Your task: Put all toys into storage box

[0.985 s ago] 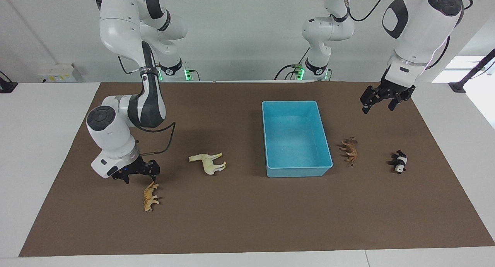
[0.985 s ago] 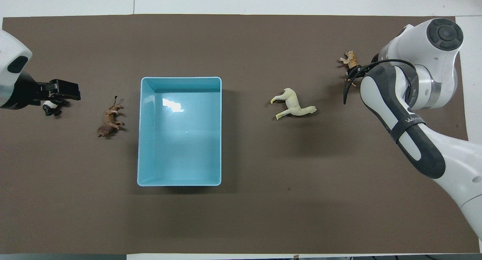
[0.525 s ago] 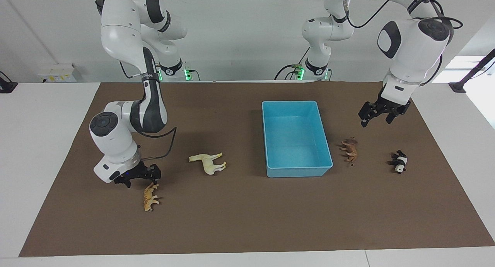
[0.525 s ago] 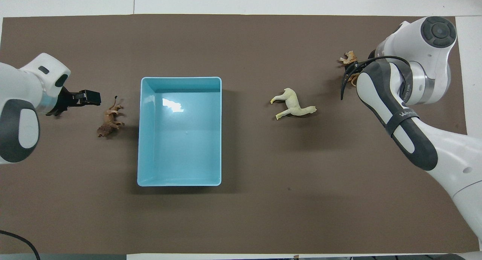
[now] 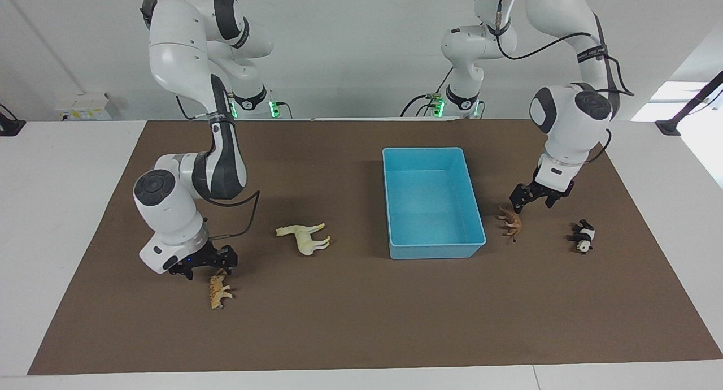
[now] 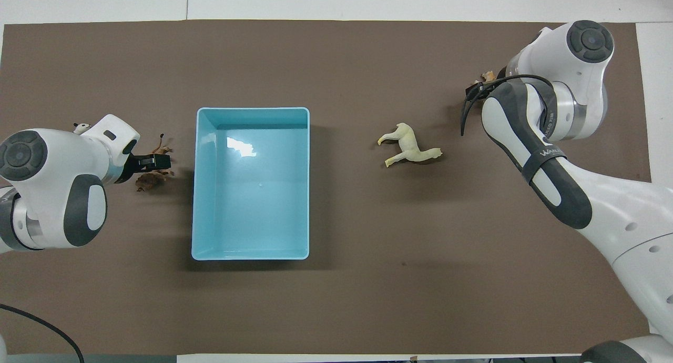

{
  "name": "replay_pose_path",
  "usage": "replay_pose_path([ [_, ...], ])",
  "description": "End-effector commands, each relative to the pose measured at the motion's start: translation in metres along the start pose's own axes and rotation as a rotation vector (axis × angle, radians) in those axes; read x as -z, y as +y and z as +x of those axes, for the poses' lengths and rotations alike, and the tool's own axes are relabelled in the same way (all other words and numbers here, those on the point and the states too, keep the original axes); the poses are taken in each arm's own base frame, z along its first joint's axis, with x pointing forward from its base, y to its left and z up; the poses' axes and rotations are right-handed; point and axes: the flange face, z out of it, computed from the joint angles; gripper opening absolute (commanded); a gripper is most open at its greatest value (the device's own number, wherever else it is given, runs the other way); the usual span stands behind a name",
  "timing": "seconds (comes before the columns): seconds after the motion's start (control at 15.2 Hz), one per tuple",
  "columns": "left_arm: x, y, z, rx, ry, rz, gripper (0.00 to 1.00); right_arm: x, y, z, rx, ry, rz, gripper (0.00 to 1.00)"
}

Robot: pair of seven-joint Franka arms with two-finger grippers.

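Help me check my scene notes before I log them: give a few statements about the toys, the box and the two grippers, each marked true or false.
1. The storage box has no toys in it. True.
2. The cream-white horse lies between the box and the orange spotted big cat. True.
3. The left gripper is over the panda. False: it is low over the brown animal, beside the box.
4. The right gripper holds the horse. False: it is low over the orange cat, which lies on the mat.
5. The panda lies nearer the box than the brown animal. False: the brown animal is closer.
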Motion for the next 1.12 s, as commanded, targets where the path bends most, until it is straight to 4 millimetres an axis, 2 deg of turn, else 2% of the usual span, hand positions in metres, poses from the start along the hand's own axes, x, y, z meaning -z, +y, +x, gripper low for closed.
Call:
replay_pose_path([
  [0.0, -0.019, 0.010, 0.000, -0.033, 0.004, 0.005, 1.00, -0.003, 0.003, 0.007, 0.013, 0.012, 0.010, 1.00],
  [0.2, -0.027, 0.010, -0.001, -0.037, -0.006, 0.008, 1.00, -0.014, 0.004, 0.012, 0.013, 0.012, 0.010, 1.00],
  [0.26, -0.028, 0.009, -0.001, -0.036, -0.009, 0.009, 0.94, -0.020, 0.003, 0.012, 0.014, 0.004, 0.010, 1.00],
  [0.46, -0.025, 0.009, 0.001, -0.037, -0.009, 0.009, 0.27, -0.020, 0.004, 0.013, 0.017, 0.013, 0.006, 1.00],
  [0.59, -0.024, 0.006, 0.003, -0.034, -0.011, 0.010, 0.01, -0.020, 0.004, 0.013, 0.017, 0.013, 0.006, 0.99],
  [0.72, -0.008, 0.007, 0.021, -0.031, -0.034, 0.016, 0.00, -0.021, 0.006, 0.013, 0.015, 0.013, 0.005, 0.84],
  [0.79, 0.005, 0.006, 0.037, -0.028, -0.053, 0.020, 0.00, -0.021, 0.006, 0.013, 0.015, 0.015, 0.006, 0.76],
  [0.92, 0.058, 0.009, 0.066, -0.019, -0.085, 0.029, 0.00, -0.021, 0.009, 0.013, 0.010, 0.019, 0.005, 0.64],
  [0.98, 0.085, 0.013, 0.076, -0.014, -0.111, 0.034, 0.00, -0.020, 0.012, 0.014, 0.006, 0.021, 0.006, 0.53],
  [1.05, 0.108, 0.022, 0.082, 0.009, -0.124, 0.035, 0.01, -0.021, 0.011, 0.014, 0.008, 0.019, 0.006, 0.31],
])
